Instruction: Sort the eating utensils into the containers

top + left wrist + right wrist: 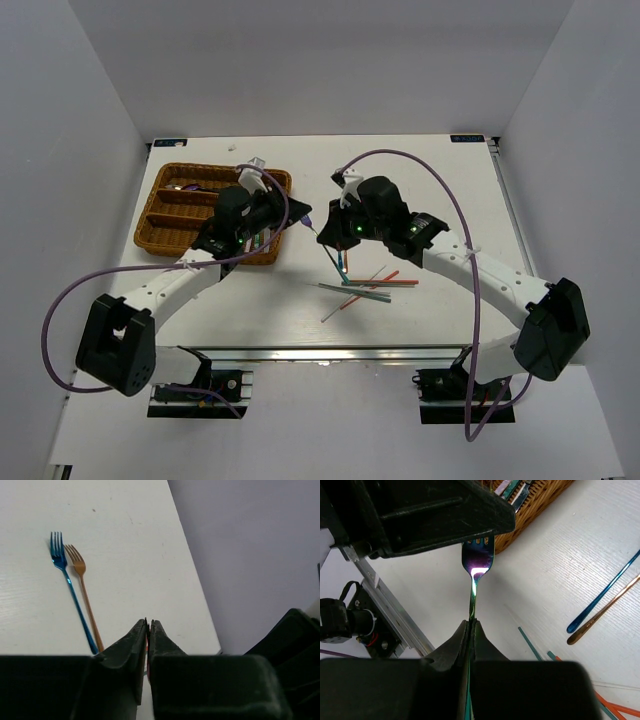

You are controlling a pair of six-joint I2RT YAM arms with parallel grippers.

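The brown wicker tray (165,215) lies at the back left, and its corner shows in the right wrist view (535,510). My left gripper (285,213) hovers at the tray's right edge. Its jaws (148,622) are closing on the head of a purple iridescent fork. My right gripper (325,236) is shut (471,622) on the handle of the same fork (478,562). The fork's head (305,221) points toward the tray and sits between the left gripper's jaws. A blue fork (67,580) and a copper fork (82,587) lie side by side on the table.
Several loose chopsticks, teal, orange and grey (370,288), lie crossed on the table in front of the right arm. The blue (602,597) and copper (607,610) handle ends show in the right wrist view. The tray holds some utensils (262,238). Walls enclose the table.
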